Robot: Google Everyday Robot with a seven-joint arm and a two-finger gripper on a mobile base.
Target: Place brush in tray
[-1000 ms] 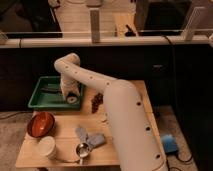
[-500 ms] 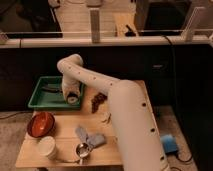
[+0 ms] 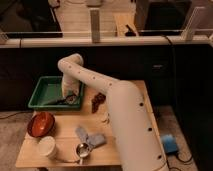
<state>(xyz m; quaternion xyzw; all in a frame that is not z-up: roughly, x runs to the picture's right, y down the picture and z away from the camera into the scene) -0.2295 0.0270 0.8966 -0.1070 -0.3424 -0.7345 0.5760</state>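
Arm [image 3: 117, 107]: a thick white arm reaching from the lower right up and over the table, bent at an elbow above the tray, then dropping down to the gripper.
Table [image 3: 65, 150]: pale wood; its near and left edges lie well below and left of the gripper, its far edge just behind the tray.
Tray [image 3: 42, 86]: green bin with a raised rim, directly under and to the left of the gripper; most of its floor to the left looks bare, so there is room there.
Bowl [image 3: 41, 123]: red-brown, below and left of the gripper, well outside the tray.
White cup [image 3: 46, 147]: further below the bowl, near the table's front edge.
Grey cloth [image 3: 89, 136]: below the gripper, beside a small metal cup [image 3: 82, 149].
Dark brown lump [image 3: 98, 101]: just right of the gripper, on the table outside the tray.
Gripper [image 3: 71, 96]: low over the tray's near right corner; whether it is clasping or has let go I cannot tell.
Brush [image 3: 64, 100]: thin and dark, lying low in the tray just left of the gripper, along the near rim.
Handling: probably light and stiff, handle smooth and maybe slippery; mid-handle is the best hold.
Clearance: the near rim is close, so any lift should go straight up.
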